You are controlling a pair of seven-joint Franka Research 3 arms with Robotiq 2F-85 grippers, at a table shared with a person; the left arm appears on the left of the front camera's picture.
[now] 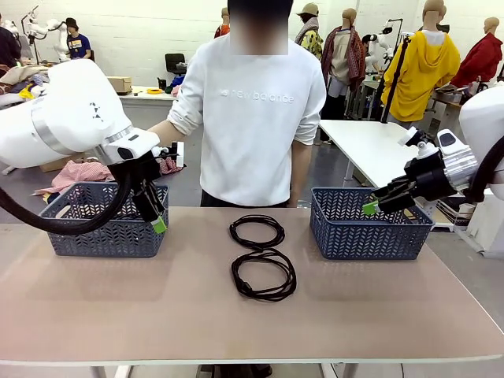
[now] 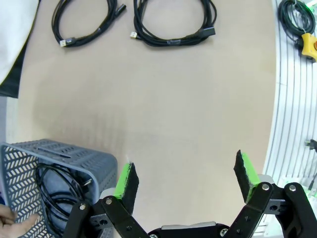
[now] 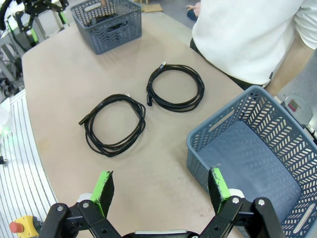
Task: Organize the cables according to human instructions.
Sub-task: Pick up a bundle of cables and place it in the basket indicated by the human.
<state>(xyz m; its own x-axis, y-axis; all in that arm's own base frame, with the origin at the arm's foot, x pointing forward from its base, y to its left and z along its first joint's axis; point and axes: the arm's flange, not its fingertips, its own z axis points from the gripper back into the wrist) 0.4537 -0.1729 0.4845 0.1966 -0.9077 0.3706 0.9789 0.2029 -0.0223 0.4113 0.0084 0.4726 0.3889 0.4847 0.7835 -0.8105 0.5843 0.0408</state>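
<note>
Nearest the front camera, a smooth, matte beige tabletop (image 1: 118,315) with rounded corners is seen. Two cables are laid on its middle, well apart from both baskets. The nearer cable (image 1: 264,274) is a thin black cord wound into a loose, doubled loop. The farther cable (image 1: 257,232) is a smaller, rounder coil set just beyond it toward the person, and the two are not touching. A third cable (image 2: 57,191) is coiled inside the left basket (image 1: 102,232), a grey-blue plastic box pierced with herringbone slots. A person's hand (image 2: 12,218) is seen at the basket's edge. The right basket (image 1: 370,228) is moulded in the same pattern. The left gripper (image 1: 157,222) is held by the left basket's near corner, pointed down. Its black fingers with green pads are spread wide, and nothing is clasped between them. The right gripper (image 1: 376,206) is held above the right basket, angled toward the table's middle. Its jaws are likewise set far apart and nothing is gripped.
</note>
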